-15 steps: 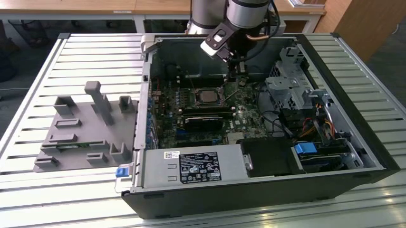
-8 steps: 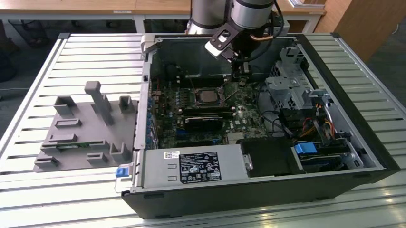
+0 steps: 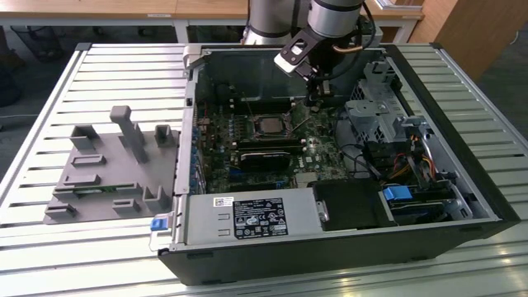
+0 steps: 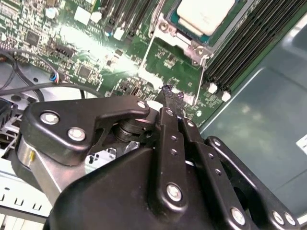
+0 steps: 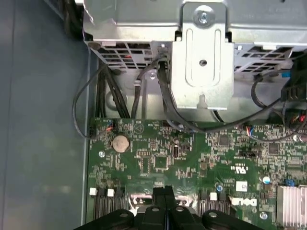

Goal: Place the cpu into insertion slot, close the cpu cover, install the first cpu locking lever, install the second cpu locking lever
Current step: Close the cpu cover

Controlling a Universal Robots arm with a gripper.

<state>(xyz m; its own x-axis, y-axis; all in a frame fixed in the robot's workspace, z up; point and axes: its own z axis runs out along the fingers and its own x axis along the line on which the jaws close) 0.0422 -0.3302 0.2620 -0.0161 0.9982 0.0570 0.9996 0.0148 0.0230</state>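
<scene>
The cpu (image 4: 204, 14), with its silvery-beige top, lies in the insertion slot (image 3: 268, 126) in the middle of the motherboard. The silvery cpu cover (image 4: 166, 29) lies flat around it as a frame. A thin wire locking lever (image 4: 202, 73) sticks out from the socket toward my fingers, unlatched. My gripper (image 3: 316, 102) hangs just off the socket toward the exterior view's right, close above the board. Its black fingertips (image 4: 168, 92) are pressed together, shut, with nothing visible between them, and they sit right beside the lever's end. In the first wrist view the gripper (image 5: 164, 190) points down at the green board.
The open computer case (image 3: 462, 179) lies on a slatted table. A long black card (image 3: 264, 154) sits below the socket, and the power supply (image 3: 247, 216) is at the front. A metal drive cage (image 5: 201, 48) with cables (image 5: 163, 103) stands close by. A grey fixture (image 3: 115, 164) lies outside the case.
</scene>
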